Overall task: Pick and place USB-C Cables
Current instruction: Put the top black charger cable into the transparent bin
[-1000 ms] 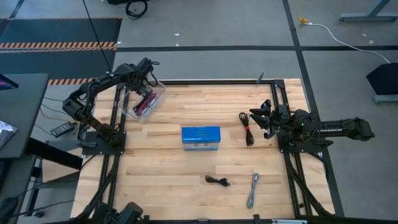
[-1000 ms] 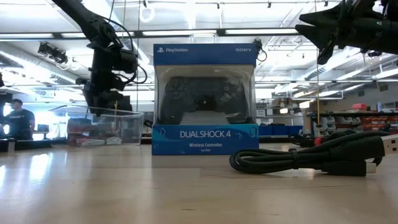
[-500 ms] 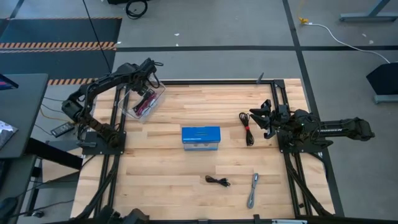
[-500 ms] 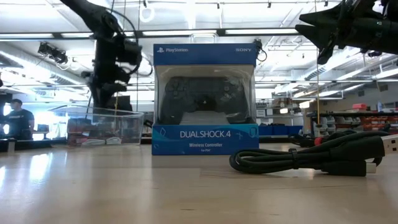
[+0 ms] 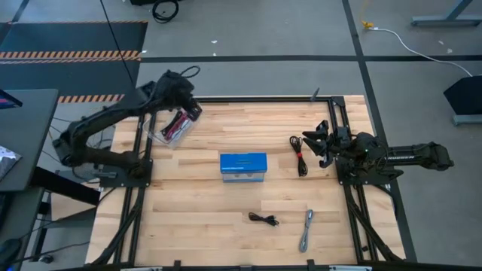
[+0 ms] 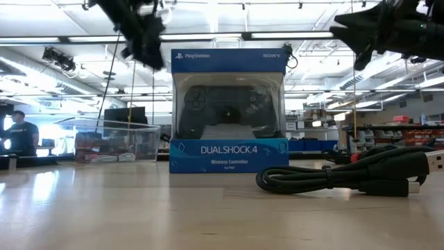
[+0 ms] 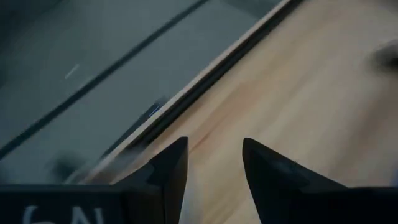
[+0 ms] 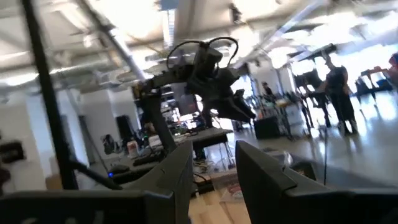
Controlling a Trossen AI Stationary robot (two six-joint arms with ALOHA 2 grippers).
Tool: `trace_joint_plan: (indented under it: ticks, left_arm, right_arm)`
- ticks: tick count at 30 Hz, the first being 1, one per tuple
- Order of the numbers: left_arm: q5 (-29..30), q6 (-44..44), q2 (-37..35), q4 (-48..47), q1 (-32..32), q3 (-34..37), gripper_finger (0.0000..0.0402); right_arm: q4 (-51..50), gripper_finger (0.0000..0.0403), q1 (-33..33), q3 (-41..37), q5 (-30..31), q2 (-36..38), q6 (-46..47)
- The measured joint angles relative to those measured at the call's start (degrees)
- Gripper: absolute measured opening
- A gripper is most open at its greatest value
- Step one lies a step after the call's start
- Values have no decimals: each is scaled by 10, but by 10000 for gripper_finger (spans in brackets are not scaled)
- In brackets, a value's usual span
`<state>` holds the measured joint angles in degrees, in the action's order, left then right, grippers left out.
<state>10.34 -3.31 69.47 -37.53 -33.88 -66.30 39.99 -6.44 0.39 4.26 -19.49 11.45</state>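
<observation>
My left gripper (image 5: 183, 96) hangs open and empty high above the clear tub's (image 5: 160, 134) far end; its wrist view (image 7: 214, 146) shows only the table's edge. A maroon cable (image 5: 178, 123) lies inside the tub. My right gripper (image 5: 309, 142) hovers open beside a black coiled cable (image 5: 299, 156) that lies flat near the table's right side; in the right wrist view (image 8: 214, 149) nothing is between its fingers. Another black cable (image 5: 263, 219) and a silver-grey cable (image 5: 306, 229) lie flat toward the near edge. The low view shows a black cable (image 6: 347, 177) up close.
The blue controller box (image 5: 242, 167) stands at the table's centre, between the tub and the loose cables. In the low view the tub (image 6: 114, 142) sits left of the box (image 6: 229, 111). A person (image 6: 21, 132) stands far off in the room.
My left gripper has risen well above the tub and drifted a little toward the table's right, with the arm stretching out; it carries nothing. The right arm and the cables have kept still.
</observation>
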Motion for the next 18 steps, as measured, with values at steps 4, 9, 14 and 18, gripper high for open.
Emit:
trace_joint_plan:
  ticks: [4, 9, 14, 18]
  left_arm:
    - [-48, 6, -44, 110, 67, 42, 160]
    - [-56, 15, -87, 246, 151, 137, 160]
    - [-52, 10, -138, 394, 202, 260, 160]
    - [-47, -2, -185, 458, 236, 334, 160]
  right_arm:
    - [12, 127, 0, 0, -34, 0, -28]
    - [12, 127, 0, 0, -57, 0, -8]
    - [-9, 127, 0, 0, -40, -16, -4]
    - [-37, 127, 0, 4, 41, -39, 4]
